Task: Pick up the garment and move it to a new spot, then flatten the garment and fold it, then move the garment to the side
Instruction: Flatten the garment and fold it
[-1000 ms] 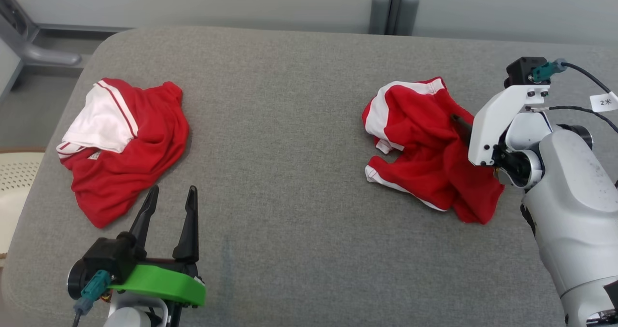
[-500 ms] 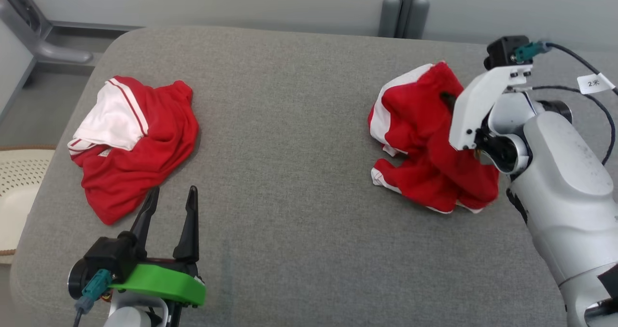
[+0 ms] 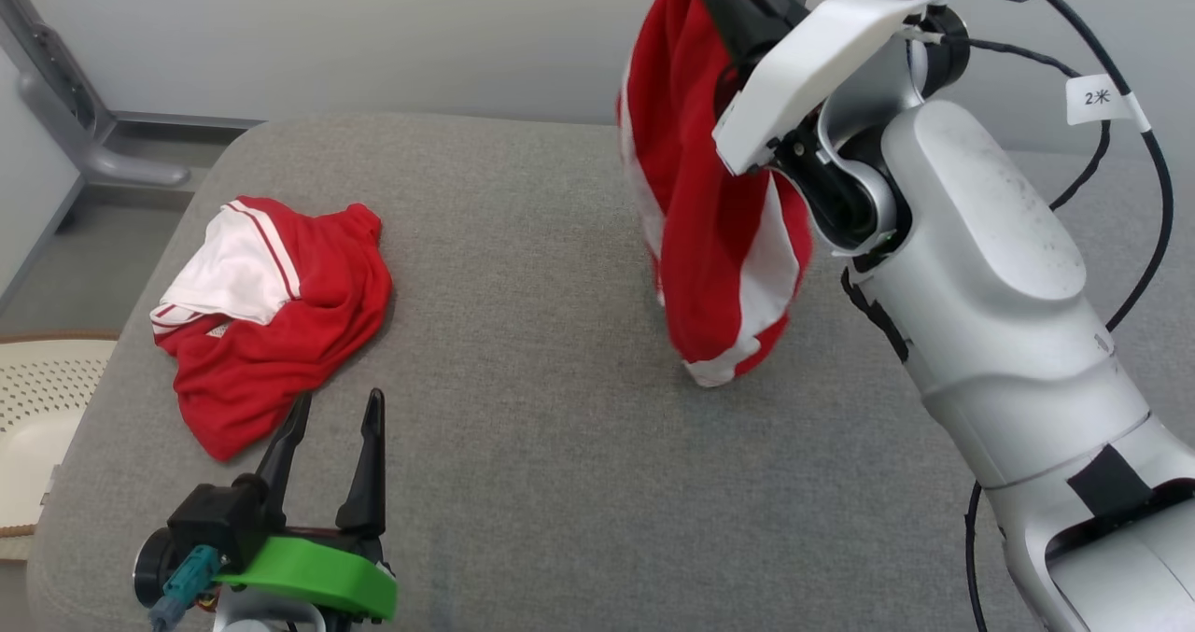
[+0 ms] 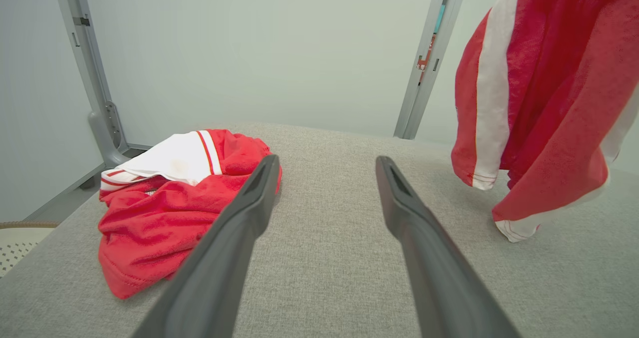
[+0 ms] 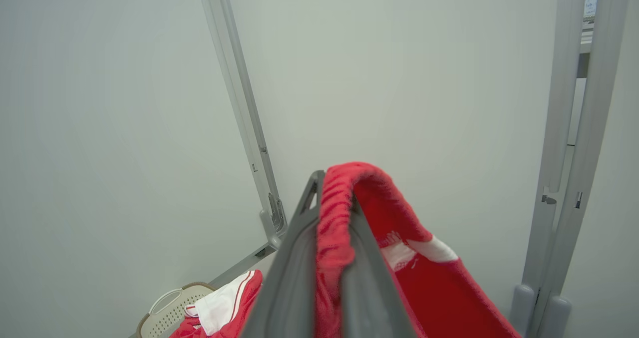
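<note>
Where the garment hangs: upper middle of the head frame. The garment point(image 3: 695, 203) dangles in a long bunch from the right gripper point(image 5: 333, 198), its low hem close to the worktop point(image 3: 523, 483); I can't tell whether it clears it.
Right fingers: pinched together on a red fold near their tips.
Left gripper point(image 3: 337, 399): lower left, fingers spread apart, holding nothing, just beside the second red-and-white cloth point(image 3: 280, 324).
Step in hand: I'd say the carry to a new spot.
Doing it well: raise it until the hem swings free, travel smoothly to bare grey mid-frame, and keep well away from the second cloth.
Risk: a thin pinch may slip if jerked.
</note>
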You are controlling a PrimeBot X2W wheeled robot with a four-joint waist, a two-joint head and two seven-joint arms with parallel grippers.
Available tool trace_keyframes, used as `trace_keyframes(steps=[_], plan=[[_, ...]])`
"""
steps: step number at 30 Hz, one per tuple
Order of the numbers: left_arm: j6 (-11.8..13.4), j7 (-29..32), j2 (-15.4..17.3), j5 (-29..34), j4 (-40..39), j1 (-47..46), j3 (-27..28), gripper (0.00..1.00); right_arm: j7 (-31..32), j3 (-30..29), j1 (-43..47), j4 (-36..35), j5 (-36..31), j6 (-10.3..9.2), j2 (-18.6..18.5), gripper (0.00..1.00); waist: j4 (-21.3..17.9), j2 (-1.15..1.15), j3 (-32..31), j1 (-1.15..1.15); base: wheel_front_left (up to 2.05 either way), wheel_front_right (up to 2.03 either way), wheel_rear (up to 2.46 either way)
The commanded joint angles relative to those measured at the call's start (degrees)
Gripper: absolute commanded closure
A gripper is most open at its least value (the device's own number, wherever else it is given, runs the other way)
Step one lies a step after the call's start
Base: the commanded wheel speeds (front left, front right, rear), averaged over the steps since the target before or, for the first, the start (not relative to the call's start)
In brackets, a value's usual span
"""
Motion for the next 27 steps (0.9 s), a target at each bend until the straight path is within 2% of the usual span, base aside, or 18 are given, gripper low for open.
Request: trace_keyframes(steps=[1, 5, 10, 18, 23, 27], plan=[[-0.2, 0.0, 0.2, 0.4, -0.1, 1.3, 0.0, 0.0, -2.0, -0.7, -1.2, 0.0, 0.6, 0.0, 0.3, 1.0, 0.0, 0.0, -0.9, 0.0, 0.0, 0.0, 0.0], [-0.3, 0.0, 0.5, 0.4, -0.1, 2.0, 0.2, 0.0, -6.4, -4.4, -1.5, 1.8, 0.8, 0.0, 0.9, 1.0, -0.4, 0.0, -1.7, 0.0, 0.0, 0.0, 0.0], [-0.4, 0.0, 0.6, 0.3, -0.5, 2.6, 0.3, 0.0, -5.5, -9.4, 2.6, 7.1, -3.9, 0.0, 0.8, 1.0, -1.4, 0.0, -1.9, 0.0, 0.0, 0.0, 0.0], [-0.5, 0.0, 0.4, 0.2, -0.7, 2.0, 0.0, 0.0, -5.2, -19.4, 15.1, 13.9, -13.8, 0.0, -3.9, 1.0, -3.1, 0.0, -0.6, 0.0, 0.0, 0.0, 0.0], [-0.4, 0.0, 0.3, 0.3, -1.0, 1.3, 0.3, 0.0, -4.9, -23.3, 20.3, 12.6, -17.2, 0.0, -4.1, 1.0, -4.2, 0.0, 0.4, 0.0, 0.0, 0.0, 0.0], [-0.3, 0.0, 0.1, 0.5, -1.2, 0.8, 0.4, 0.0, -3.8, -26.1, 24.3, 7.3, -19.9, 0.0, -4.1, 1.0, -4.9, 0.0, 0.8, 0.0, 0.0, 0.0, 0.0]])
